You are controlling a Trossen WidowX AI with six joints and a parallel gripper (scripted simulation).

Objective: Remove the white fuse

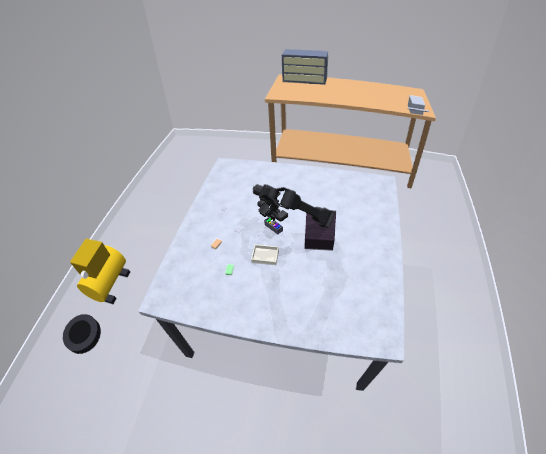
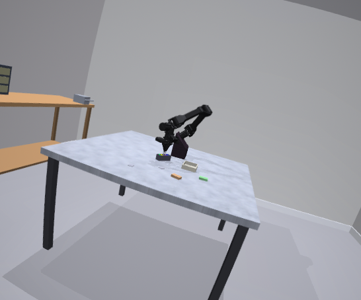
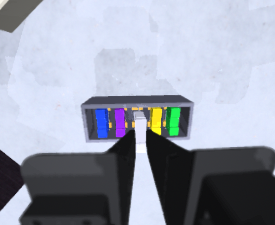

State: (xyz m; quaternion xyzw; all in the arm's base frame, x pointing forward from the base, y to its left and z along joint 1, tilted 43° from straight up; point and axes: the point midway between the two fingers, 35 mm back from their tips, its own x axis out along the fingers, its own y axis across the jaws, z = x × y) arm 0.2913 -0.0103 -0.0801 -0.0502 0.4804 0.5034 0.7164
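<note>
The white fuse (image 3: 140,130) is between the fingertips of my gripper (image 3: 140,134) (image 2: 164,151), which is shut on it. The fuse stands upright over the middle slot of the dark fuse block (image 3: 137,100) (image 2: 163,158) (image 1: 271,228). Orange contacts show in that slot beside and behind the fuse, so it is raised; its lower end is too small to judge for clearance. The blue fuse (image 3: 102,123), purple fuse (image 3: 120,122), yellow fuse (image 3: 156,120) and green fuse (image 3: 174,121) sit in the block. The cream tray (image 1: 265,262) (image 2: 189,168) (image 3: 11,23) stands apart from the block.
An orange piece (image 1: 216,244) (image 2: 176,176) and a green piece (image 1: 229,269) (image 2: 203,178) lie on the table beyond the tray. The dark arm base (image 1: 319,242) (image 2: 179,152) stands near the block. Small pale flat pieces lie on the table.
</note>
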